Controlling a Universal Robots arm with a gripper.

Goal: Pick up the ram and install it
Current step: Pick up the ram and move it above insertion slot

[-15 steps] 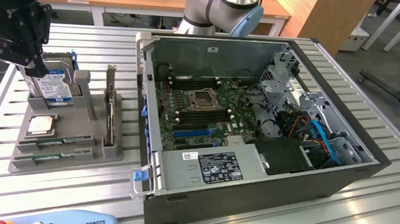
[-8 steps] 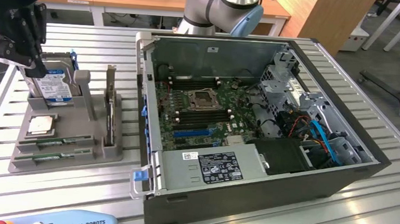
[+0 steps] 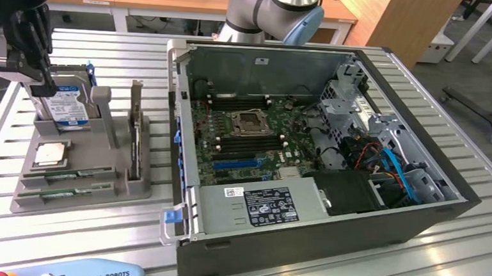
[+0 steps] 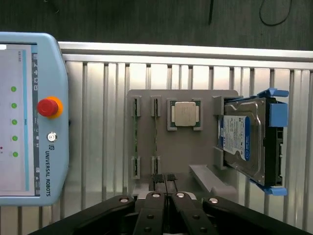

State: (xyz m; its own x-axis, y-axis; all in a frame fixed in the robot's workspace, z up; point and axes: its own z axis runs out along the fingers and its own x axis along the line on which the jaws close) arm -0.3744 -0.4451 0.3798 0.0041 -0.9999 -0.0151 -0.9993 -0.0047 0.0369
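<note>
Your black two-fingered claw (image 4: 166,178) is closed right down, fingertips pressed together with nothing between them. It hangs in the air above the grey plastic parts holder (image 4: 183,147) on the slatted aluminium tabletop (image 4: 98,147), touching nothing. The thin, narrow green circuit-board ram stick (image 4: 155,134) rests in its slot in that holder, and a second ram stick (image 4: 136,134) just like it sits in the neighbouring slot just beside it; which of the two you mean to take cannot be told. In the same holder lie the small square silver processor chip (image 4: 186,113) and the big silver hard drive with its blue-white label (image 4: 242,139). In the exterior view, the open black computer case (image 3: 308,244) lies apart from the holder, toward that view's right. Its green motherboard (image 3: 217,117) is exposed, and the long memory slots beside the processor socket look unfilled. So judge the job as barely begun: no stick is grasped, lifted or seated, and both the pick-up and the install are left to do.
</note>
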